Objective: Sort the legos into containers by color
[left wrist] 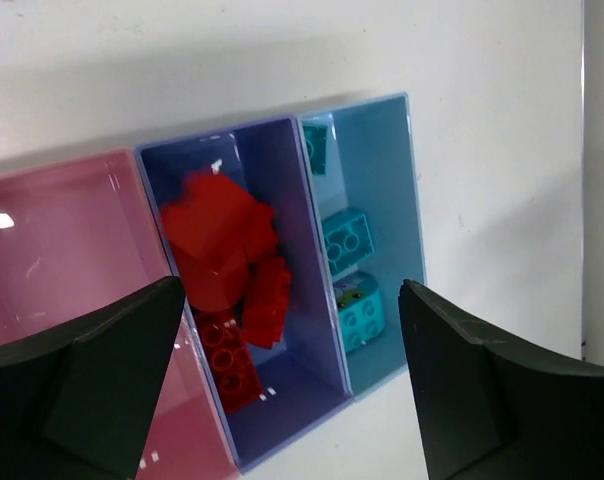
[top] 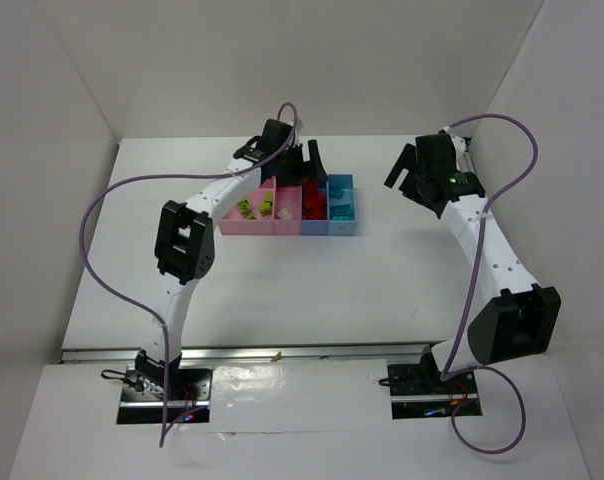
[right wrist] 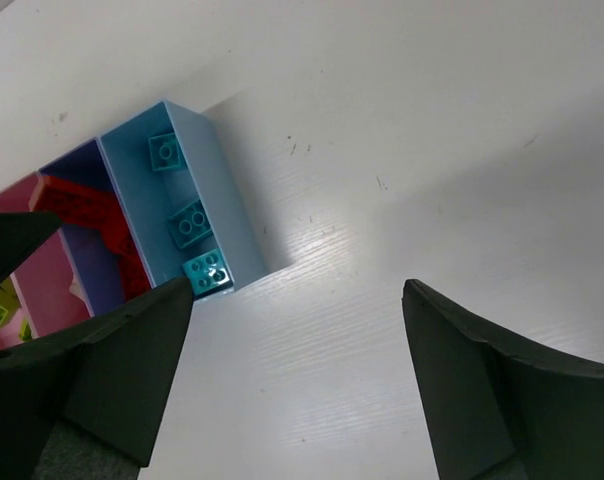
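Spread wide on the left gripper [left wrist: 292, 300], clamping nothing and touching nothing. Hovering above the far side of the containers [top: 314, 227], looking down into the dark blue bin [left wrist: 297, 200] and the light blue bin [left wrist: 392, 200] on its right. Spread wide too on the right gripper [right wrist: 297, 295], gripping nothing, touching nothing, held over bare table [right wrist: 412, 150] to the right of the row.

Sitting mid-table as four joined open bins, running left to right: two pink bins [top: 232, 224], then dark blue, then light blue. Holding all the visible legos, already grouped by colour: yellow-green bricks [top: 244, 208] in the leftmost pink one, red bricks [left wrist: 222, 255] heaped in the dark blue, teal bricks [left wrist: 347, 240] in the light blue. Something pale in the second pink bin, too small to identify.

From the left wrist: the red pile seen close, tilted and stacked unevenly, and three teal pieces in a line beside it. From the right wrist: the same three teal pieces, one at each end of their bin and one between, with slivers of red and yellow-green at the left edge. Only from above: both arms at once, the left bent over the far side of the row, the right off to the right and apart from it.
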Controlling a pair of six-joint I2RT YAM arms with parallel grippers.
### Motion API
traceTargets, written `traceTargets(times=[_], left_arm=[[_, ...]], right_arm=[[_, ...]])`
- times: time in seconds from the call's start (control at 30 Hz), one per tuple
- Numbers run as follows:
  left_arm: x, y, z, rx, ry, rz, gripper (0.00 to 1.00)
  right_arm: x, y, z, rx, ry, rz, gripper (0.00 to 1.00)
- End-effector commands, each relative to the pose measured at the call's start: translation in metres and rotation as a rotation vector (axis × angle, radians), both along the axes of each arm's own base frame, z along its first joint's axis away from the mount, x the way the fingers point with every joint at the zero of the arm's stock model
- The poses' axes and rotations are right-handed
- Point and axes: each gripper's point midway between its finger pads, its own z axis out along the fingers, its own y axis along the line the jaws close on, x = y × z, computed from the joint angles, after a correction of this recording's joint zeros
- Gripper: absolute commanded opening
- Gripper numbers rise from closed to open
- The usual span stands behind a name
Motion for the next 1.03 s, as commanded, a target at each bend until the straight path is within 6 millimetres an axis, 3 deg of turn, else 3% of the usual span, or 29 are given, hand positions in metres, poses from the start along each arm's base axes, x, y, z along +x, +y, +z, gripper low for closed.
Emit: traceTargets(times=[0.0, 0.03, 0.07, 0.17, 0.2, 0.27, 0.3, 0.5, 0.67, 0.7, 0.8, 0.83, 0.87, 0.93, 1.0], left_arm=[[-0.016, -0.006, 0.070, -0.048, -0.104, -0.083, 0.99], [-0.020, -0.004, 0.078, -0.044, -0.112, -0.088, 0.99], [-0.026, 0.000, 0.100, -0.049, -0.145, -0.094, 0.99], [-0.042, 0.012, 0.121, -0.015, -0.186, -0.110, 1.00], [-0.052, 0.020, 0.149, -0.020, -0.240, -0.103, 1.00], [-0.060, 0.036, 0.154, 0.009, -0.256, -0.082, 1.00], [-0.066, 0.046, 0.173, 0.002, -0.290, -0.062, 1.00], [-0.082, 0.086, 0.185, 0.017, -0.274, -0.003, 0.96], [-0.098, 0.138, 0.184, 0.099, -0.257, 0.099, 0.96], [-0.108, 0.144, 0.194, 0.100, -0.276, 0.110, 0.96], [-0.118, 0.173, 0.195, 0.163, -0.282, 0.180, 1.00], [-0.128, 0.183, 0.206, 0.164, -0.304, 0.203, 1.00], [-0.133, 0.189, 0.200, 0.182, -0.295, 0.221, 1.00], [-0.146, 0.199, 0.213, 0.178, -0.341, 0.253, 1.00], [-0.153, 0.208, 0.205, 0.178, -0.329, 0.281, 1.00]], right_arm=[[-0.001, -0.004, 0.009, -0.005, -0.014, -0.015, 0.97], [0.000, -0.006, 0.009, -0.012, -0.015, -0.023, 1.00], [0.001, -0.008, 0.006, -0.020, -0.007, -0.030, 1.00], [0.001, -0.018, 0.007, -0.038, -0.012, -0.074, 1.00], [0.000, -0.020, 0.010, -0.043, -0.022, -0.082, 1.00], [-0.001, -0.022, 0.015, -0.049, -0.035, -0.092, 1.00], [0.001, -0.022, 0.017, -0.047, -0.048, -0.092, 1.00], [-0.004, -0.026, 0.015, -0.061, -0.038, -0.106, 1.00], [-0.006, -0.037, 0.011, -0.110, -0.005, -0.150, 1.00], [-0.007, -0.037, 0.015, -0.107, -0.017, -0.150, 1.00], [-0.011, -0.037, 0.022, -0.098, -0.059, -0.153, 1.00], [-0.011, -0.039, 0.028, -0.099, -0.079, -0.161, 1.00], [-0.013, -0.039, 0.027, -0.099, -0.078, -0.161, 1.00], [-0.015, -0.046, 0.030, -0.105, -0.100, -0.183, 1.00], [-0.022, -0.048, 0.031, -0.114, -0.096, -0.190, 1.00]])
